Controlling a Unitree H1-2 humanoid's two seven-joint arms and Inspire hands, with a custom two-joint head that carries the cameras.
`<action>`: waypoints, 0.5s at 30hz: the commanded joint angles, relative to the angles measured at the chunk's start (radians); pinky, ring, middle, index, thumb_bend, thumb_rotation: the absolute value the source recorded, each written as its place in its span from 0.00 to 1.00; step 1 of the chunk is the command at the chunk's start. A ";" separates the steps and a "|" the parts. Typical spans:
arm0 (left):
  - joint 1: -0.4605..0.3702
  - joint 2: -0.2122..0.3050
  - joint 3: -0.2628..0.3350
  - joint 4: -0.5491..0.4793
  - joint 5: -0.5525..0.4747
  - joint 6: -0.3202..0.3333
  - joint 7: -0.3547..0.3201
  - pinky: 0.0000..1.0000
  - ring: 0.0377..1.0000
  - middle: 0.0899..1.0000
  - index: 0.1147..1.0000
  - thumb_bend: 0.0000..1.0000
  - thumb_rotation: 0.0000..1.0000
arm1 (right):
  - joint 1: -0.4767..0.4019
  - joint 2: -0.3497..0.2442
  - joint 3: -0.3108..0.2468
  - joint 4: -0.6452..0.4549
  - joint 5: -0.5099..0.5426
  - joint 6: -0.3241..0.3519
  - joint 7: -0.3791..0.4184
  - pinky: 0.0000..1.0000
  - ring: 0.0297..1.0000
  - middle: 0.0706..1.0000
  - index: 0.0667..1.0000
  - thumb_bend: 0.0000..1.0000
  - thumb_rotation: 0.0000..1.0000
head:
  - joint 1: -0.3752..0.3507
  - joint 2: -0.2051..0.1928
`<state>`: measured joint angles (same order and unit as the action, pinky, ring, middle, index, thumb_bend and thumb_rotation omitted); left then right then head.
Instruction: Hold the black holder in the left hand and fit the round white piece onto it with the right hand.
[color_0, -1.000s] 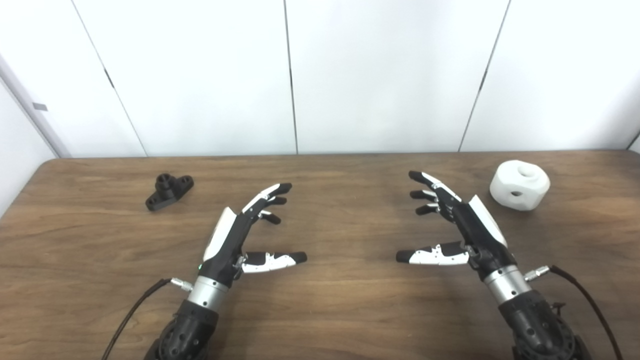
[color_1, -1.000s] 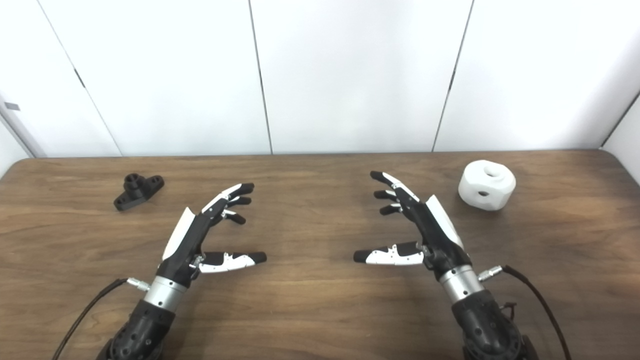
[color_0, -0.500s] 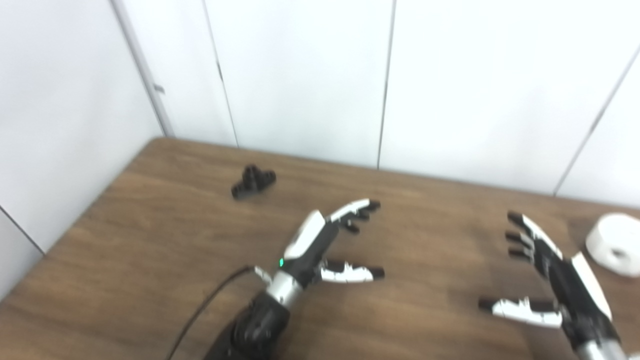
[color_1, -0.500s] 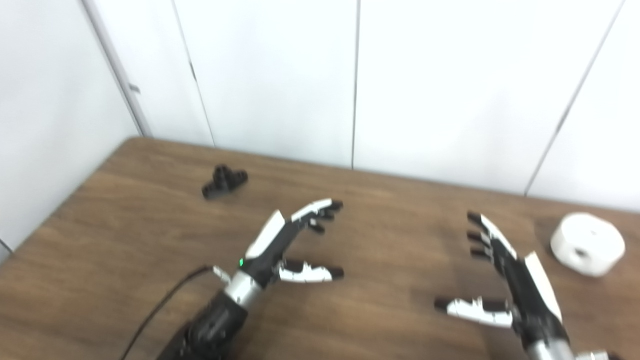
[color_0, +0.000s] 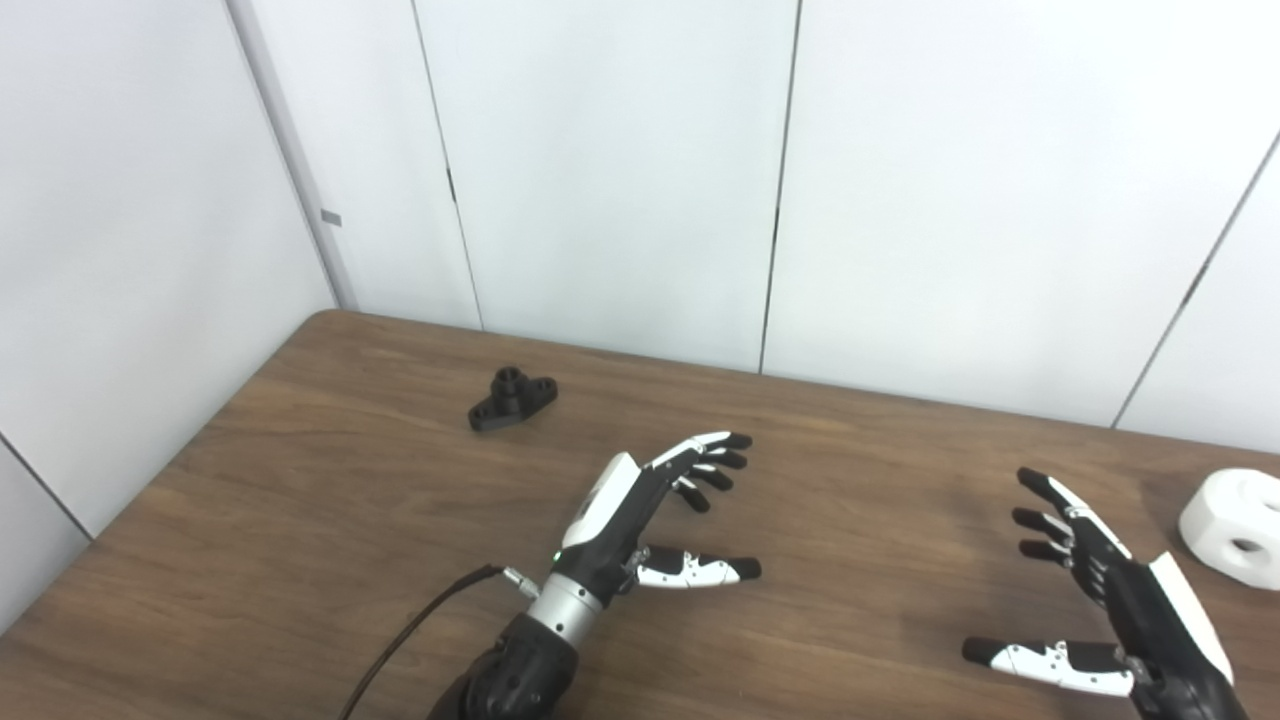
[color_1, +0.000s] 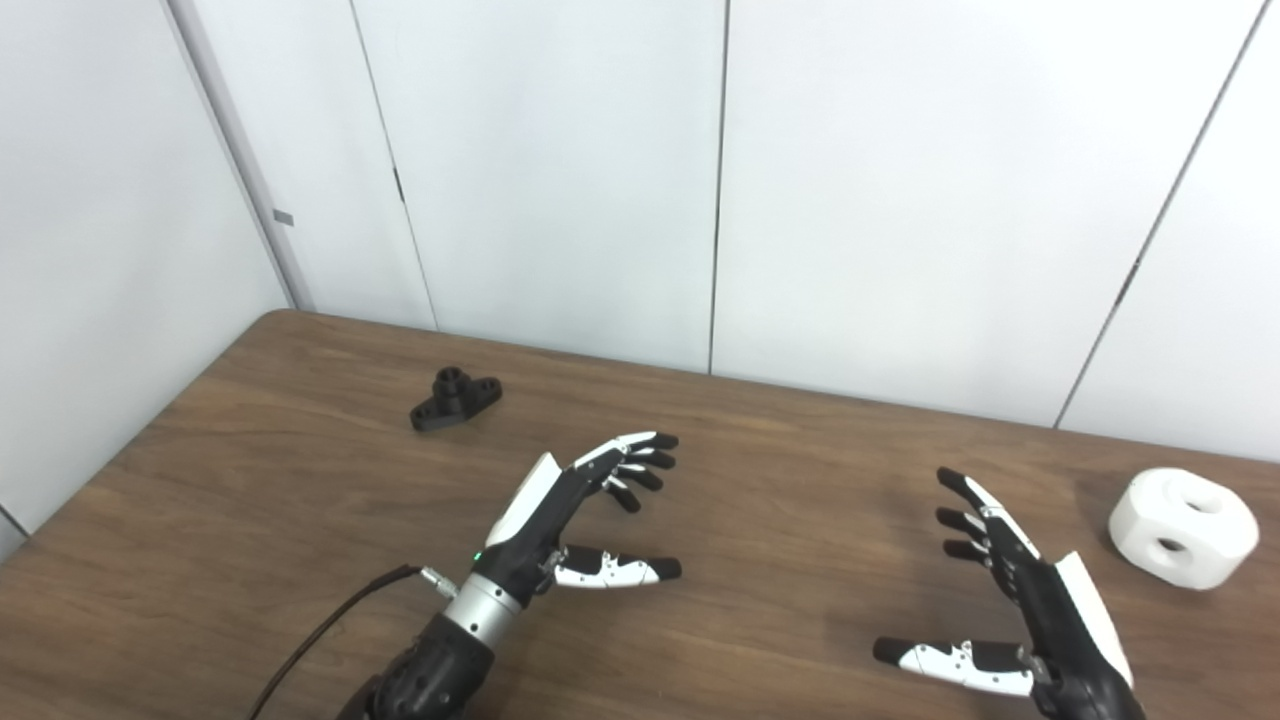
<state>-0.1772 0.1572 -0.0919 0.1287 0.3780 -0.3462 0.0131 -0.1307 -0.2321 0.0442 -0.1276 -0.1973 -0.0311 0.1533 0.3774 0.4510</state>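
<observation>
The black holder (color_0: 512, 397) lies on the brown table toward the back, left of centre; it also shows in the right eye view (color_1: 456, 398). The round white piece (color_1: 1184, 527) with holes sits on the table at the far right, cut by the edge in the left eye view (color_0: 1236, 527). My left hand (color_0: 648, 515) is open and empty over the table's middle, well short of the holder. My right hand (color_1: 1020, 620) is open and empty at the lower right, left of the white piece.
The table (color_0: 330, 520) ends at its left edge and back edge against white wall panels (color_0: 600, 170). A black cable (color_0: 410, 630) runs from my left wrist toward the front edge.
The camera has turned left and tilted, so the whole picture has shifted. Both hands stay open and empty in much the same pose; the holder and white piece have not moved on the table.
</observation>
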 joint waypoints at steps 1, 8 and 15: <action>-0.019 0.006 0.008 -0.019 0.004 -0.017 0.026 0.56 0.69 0.74 0.79 0.75 0.12 | -0.025 -0.008 -0.010 -0.043 0.014 -0.006 -0.006 0.78 0.86 0.94 0.90 0.76 0.00 | 0.000 0.001; -0.073 0.073 0.027 -0.040 -0.100 -0.009 -0.047 0.47 0.57 0.64 0.66 0.76 0.01 | -0.023 -0.019 -0.018 -0.054 0.016 -0.008 -0.003 0.76 0.83 0.93 0.88 0.77 0.00 | 0.008 0.002; -0.144 0.241 0.044 -0.152 -0.046 0.170 -0.174 0.57 0.67 0.69 0.68 0.88 0.20 | -0.029 -0.022 -0.023 -0.068 0.036 0.004 0.004 0.77 0.85 0.94 0.89 0.75 0.00 | 0.014 -0.002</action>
<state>-0.2749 0.3824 -0.0606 0.0166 0.3186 -0.1903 -0.1629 -0.1280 -0.2467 0.0320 -0.1581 -0.1761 -0.0124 0.1592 0.3911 0.4479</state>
